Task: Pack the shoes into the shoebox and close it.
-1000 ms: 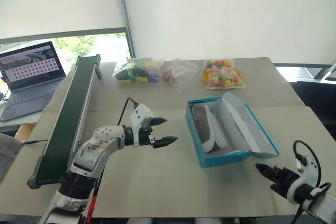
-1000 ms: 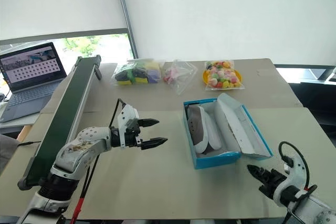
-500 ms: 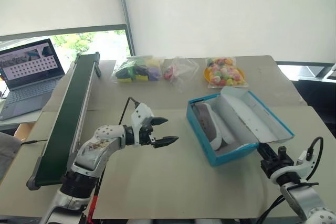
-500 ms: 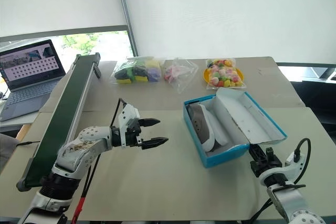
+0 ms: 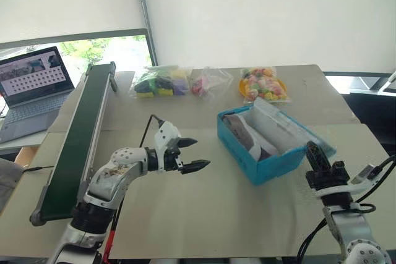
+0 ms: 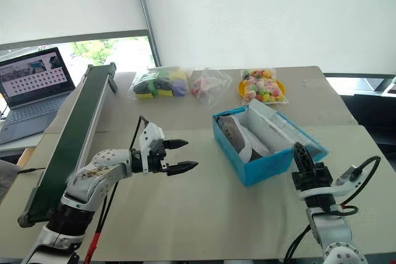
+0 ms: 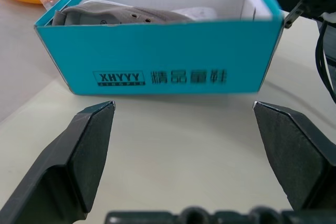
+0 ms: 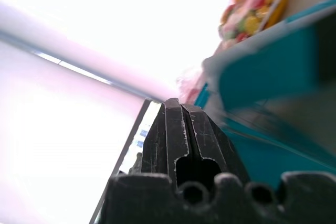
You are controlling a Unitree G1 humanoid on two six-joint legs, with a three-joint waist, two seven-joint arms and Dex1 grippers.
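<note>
Lifting the shoebox lid

Pressing under the raised lid [image 5: 291,129], the right gripper [image 5: 311,151] has its fingers closed and holds nothing. The left gripper [image 5: 193,154] hovers spread wide mid-tabletop. The blue shoebox [image 5: 272,162], shoes [image 6: 238,138] inside, sits toward the tabletop's right edge.

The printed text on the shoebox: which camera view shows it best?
The left wrist view: the shoebox faces it side-on, with the dark lettering across its blue wall. In the eye views the shoebox appears from above, lid part-raised, shoes inside, lettering not legible. The right wrist view gives blurred blue edges.
</note>
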